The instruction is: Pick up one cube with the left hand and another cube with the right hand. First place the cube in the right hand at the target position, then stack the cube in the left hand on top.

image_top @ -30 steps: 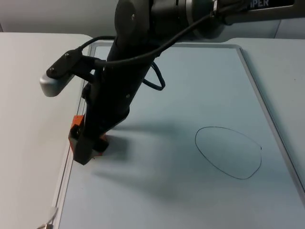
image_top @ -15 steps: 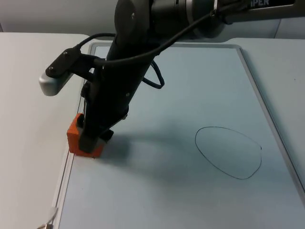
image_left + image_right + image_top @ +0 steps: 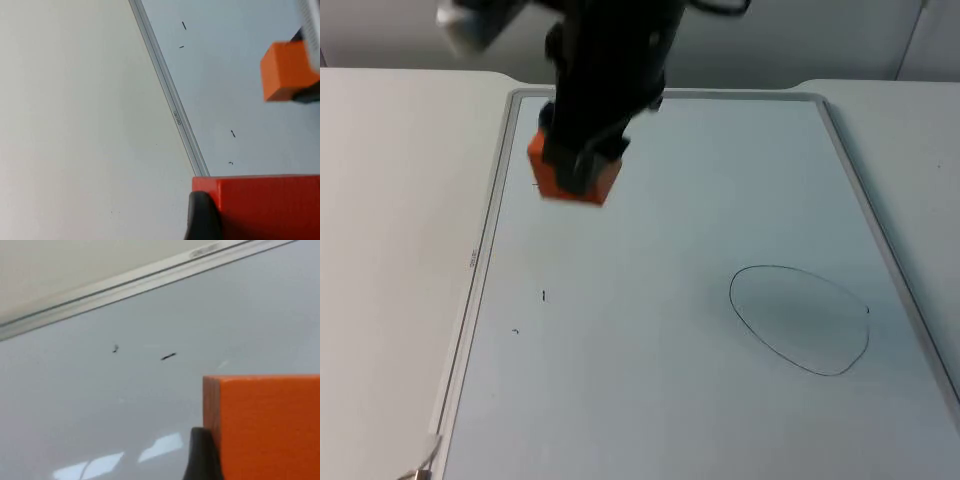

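The right hand (image 3: 578, 168) is closed on an orange cube (image 3: 582, 188). The cube sits between its fingers, with its lower part sticking out below them. Hand and cube hang in the air over a pale blue board (image 3: 670, 380) that lies on the white counter (image 3: 400, 250). The board's silver frame (image 3: 480, 260) runs past not far from this hand. A thin black ring (image 3: 800, 320) is drawn on the board, well apart from the right hand, over by the board's other long edge. Some tiny black marks (image 3: 543, 295) are on the board nearer to the hand than the ring is.

From the right wrist, the orange cube (image 3: 265, 425) is very close, with a black finger (image 3: 200, 457) pressed flat against its side. Beyond the cube are the board and its frame.

The left wrist view adds something more. The left hand (image 3: 257, 222) is closed on a red cube (image 3: 260, 202), with a black finger (image 3: 201, 217) tight against the cube's side. Past this hand the silver frame runs away, with bare counter on one side and the blue board on the other. Farther off over the board, the orange cube (image 3: 285, 70) hangs in the other hand's grip.
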